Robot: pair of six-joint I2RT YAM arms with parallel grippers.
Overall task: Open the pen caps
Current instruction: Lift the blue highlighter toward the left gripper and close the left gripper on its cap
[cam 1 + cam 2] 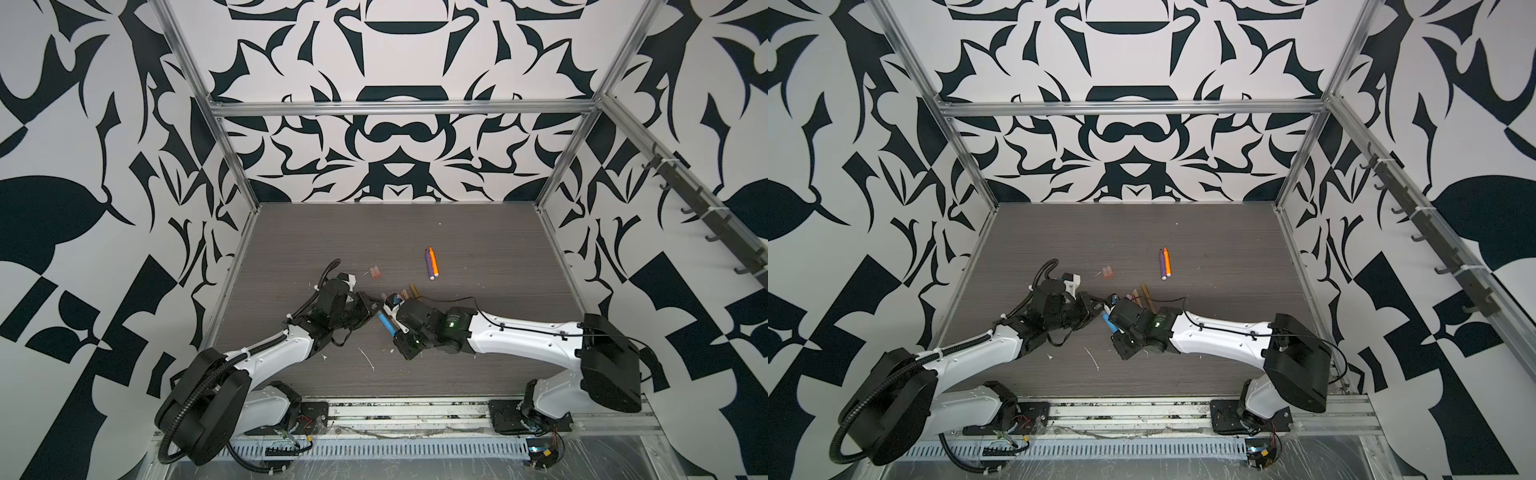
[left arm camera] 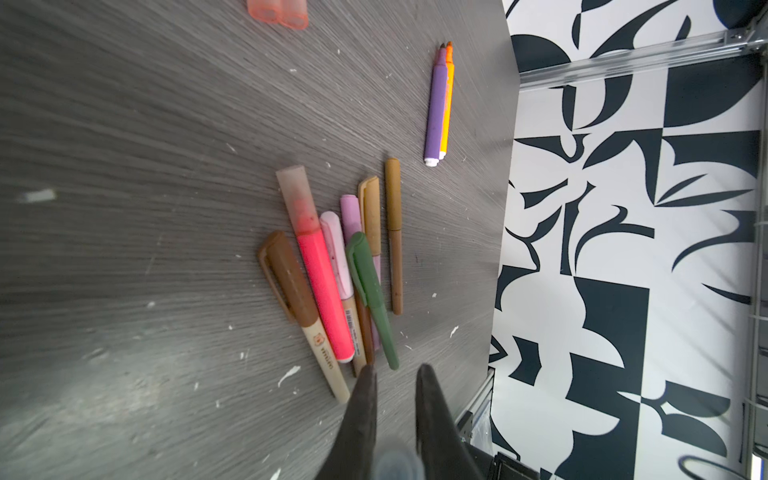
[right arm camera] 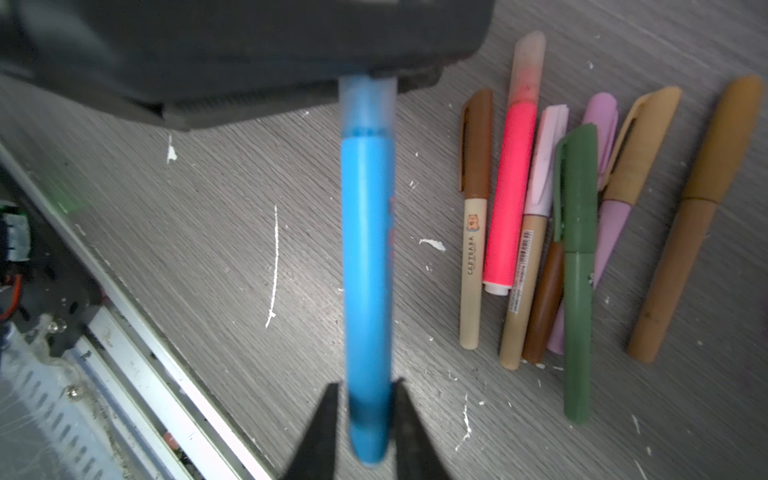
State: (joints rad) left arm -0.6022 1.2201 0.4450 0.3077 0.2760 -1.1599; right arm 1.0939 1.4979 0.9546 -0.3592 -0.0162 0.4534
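Left gripper (image 2: 395, 374) is squeezing the blue pen cap (image 3: 368, 108), right gripper (image 3: 365, 415) is hugging the pen (image 3: 365, 249), tight or loose I cannot tell, readying a straight pull.

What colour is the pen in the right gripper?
The slim plastic pen in the right gripper is bright blue, clearest in the right wrist view.

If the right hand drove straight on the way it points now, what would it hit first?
Probably the table top: the right hand points mostly down, while the blue pen held in it runs across to the left hand's jaws.
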